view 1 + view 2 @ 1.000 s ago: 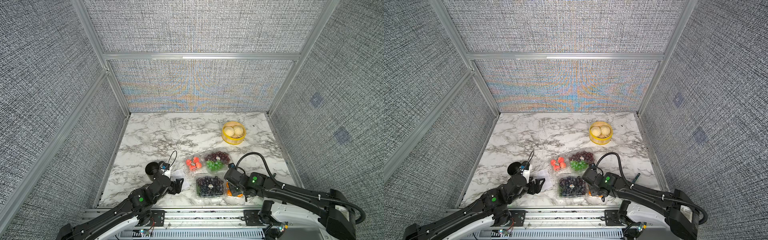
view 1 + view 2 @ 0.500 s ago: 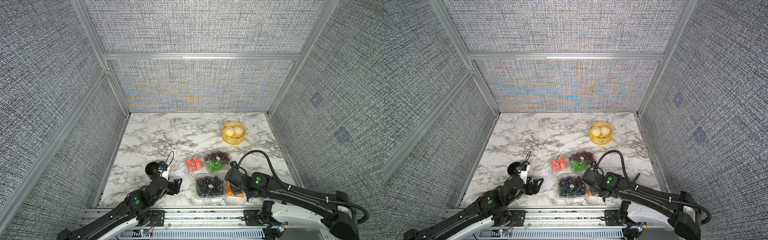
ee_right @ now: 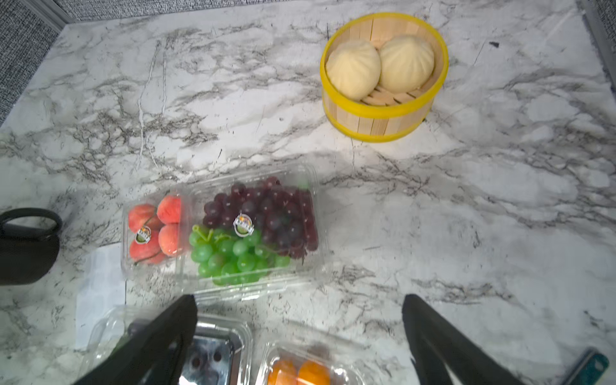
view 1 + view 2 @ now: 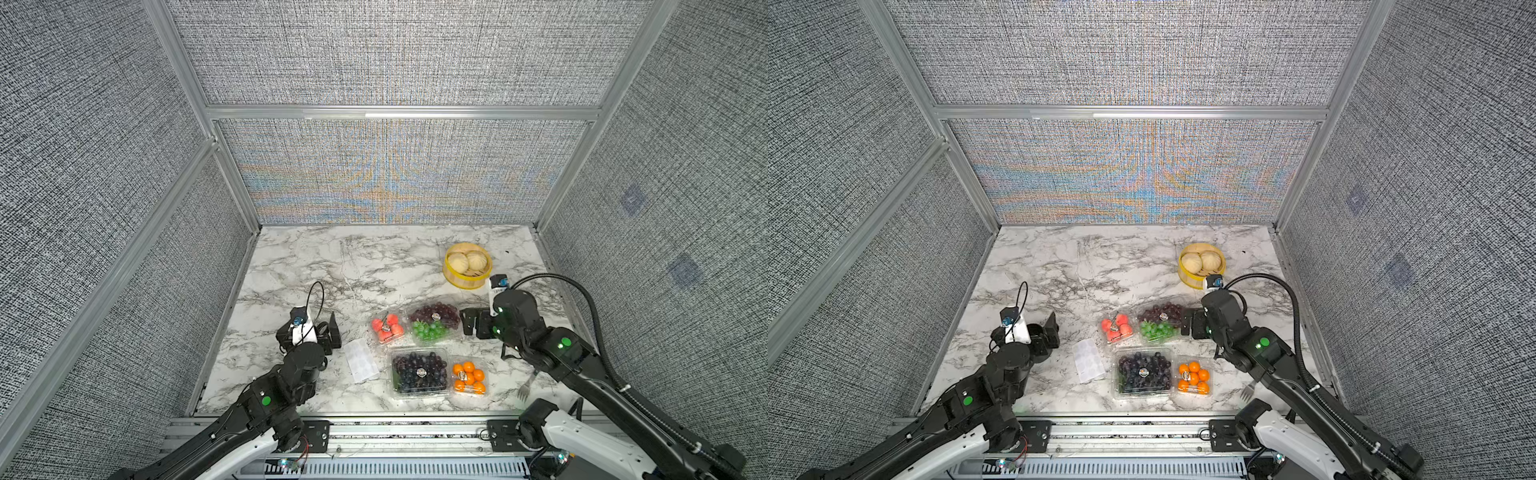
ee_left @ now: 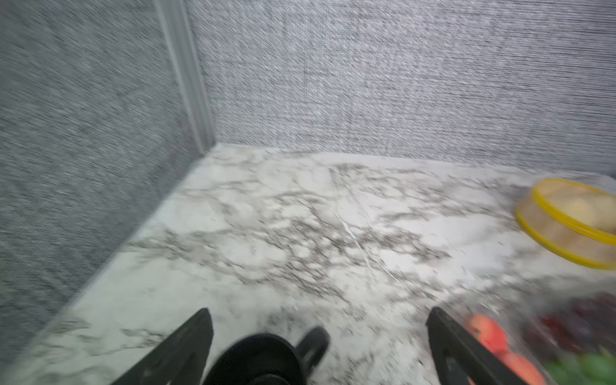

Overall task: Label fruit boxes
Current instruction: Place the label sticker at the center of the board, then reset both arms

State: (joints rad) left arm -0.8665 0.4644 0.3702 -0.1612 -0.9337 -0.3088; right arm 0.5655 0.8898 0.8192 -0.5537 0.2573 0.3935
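Both top views show four fruit boxes (image 4: 419, 372) clustered lower centre on the bench (image 4: 316, 266), both arms' jaws spread wide, holding nothing; their thin clear plastic looks light, flexible, slippery, so best pinched at a rim.

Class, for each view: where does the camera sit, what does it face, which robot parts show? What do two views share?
Top views: high above the robot's base, looking down at the table; left arm, right arm show.
Left wrist: left arm, facing across the table to a corner; open left gripper shows.
Right wrist: right arm, facing down on the grape box; open right gripper shows.
Shared: both wrist views show the steamer.
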